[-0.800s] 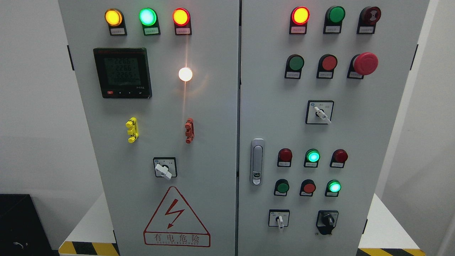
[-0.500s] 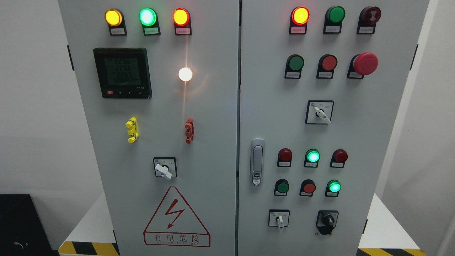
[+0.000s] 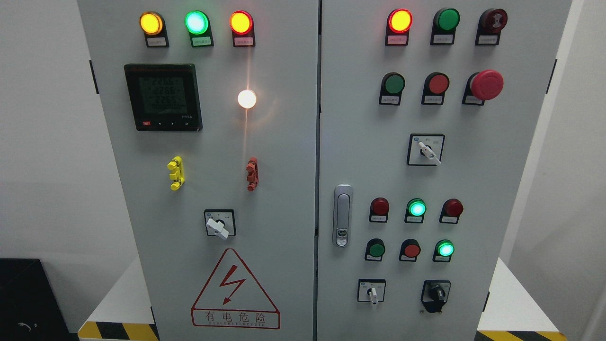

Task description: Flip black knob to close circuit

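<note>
Panel layout unchanged vs the earlier frames: lamps, switches and knob all in the same state; only the digits on the meter display (image 3: 163,97) flicker slightly. Black knob (image 3: 436,294) sits at lower right of the right cabinet door (image 3: 473,189), below the lit green lamp (image 3: 445,248) and right of a small white-handled selector (image 3: 372,291). Knob grip bar runs approx. vertical, long axis up-down; which end is the pointer can't be told. No robot hand in view, so finger state can't be told.
</note>
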`<act>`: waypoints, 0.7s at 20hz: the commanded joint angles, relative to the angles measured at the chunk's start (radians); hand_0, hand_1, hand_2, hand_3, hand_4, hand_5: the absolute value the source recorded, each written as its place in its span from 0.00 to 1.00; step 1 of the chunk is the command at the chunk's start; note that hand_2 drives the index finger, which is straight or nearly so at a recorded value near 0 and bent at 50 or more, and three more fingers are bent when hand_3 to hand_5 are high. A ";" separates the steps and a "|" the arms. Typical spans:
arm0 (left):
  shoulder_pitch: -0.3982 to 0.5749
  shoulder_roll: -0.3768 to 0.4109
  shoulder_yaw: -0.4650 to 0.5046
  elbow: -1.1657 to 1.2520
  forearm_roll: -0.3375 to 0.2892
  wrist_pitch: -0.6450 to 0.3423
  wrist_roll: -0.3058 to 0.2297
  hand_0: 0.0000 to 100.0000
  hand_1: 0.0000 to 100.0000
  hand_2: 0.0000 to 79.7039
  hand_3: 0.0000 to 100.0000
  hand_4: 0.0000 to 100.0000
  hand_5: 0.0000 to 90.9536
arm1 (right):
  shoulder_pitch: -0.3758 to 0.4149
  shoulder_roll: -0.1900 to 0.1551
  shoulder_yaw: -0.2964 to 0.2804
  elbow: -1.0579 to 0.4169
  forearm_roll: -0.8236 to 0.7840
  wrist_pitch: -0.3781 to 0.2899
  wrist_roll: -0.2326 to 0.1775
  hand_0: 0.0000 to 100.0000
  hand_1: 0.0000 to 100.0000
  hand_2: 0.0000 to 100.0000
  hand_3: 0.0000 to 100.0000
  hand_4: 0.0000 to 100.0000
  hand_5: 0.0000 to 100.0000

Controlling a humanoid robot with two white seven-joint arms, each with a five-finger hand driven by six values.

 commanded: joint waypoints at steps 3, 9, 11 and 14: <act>0.006 0.000 0.000 0.000 0.000 0.000 0.001 0.12 0.56 0.00 0.00 0.00 0.00 | 0.001 0.005 0.026 -0.097 0.007 0.009 -0.001 0.00 0.11 0.00 0.00 0.00 0.00; 0.006 0.000 0.000 0.000 0.000 0.000 0.001 0.12 0.56 0.00 0.00 0.00 0.00 | 0.016 0.024 0.026 -0.259 0.150 0.035 -0.013 0.00 0.11 0.00 0.00 0.00 0.00; 0.006 0.000 0.000 0.000 0.000 0.000 0.001 0.12 0.56 0.00 0.00 0.00 0.00 | 0.019 0.024 0.026 -0.311 0.181 0.035 -0.018 0.00 0.11 0.00 0.00 0.00 0.00; 0.006 0.000 0.000 0.000 0.000 0.000 0.001 0.12 0.56 0.00 0.00 0.00 0.00 | 0.019 0.017 0.025 -0.368 0.256 0.047 -0.053 0.00 0.11 0.00 0.01 0.00 0.00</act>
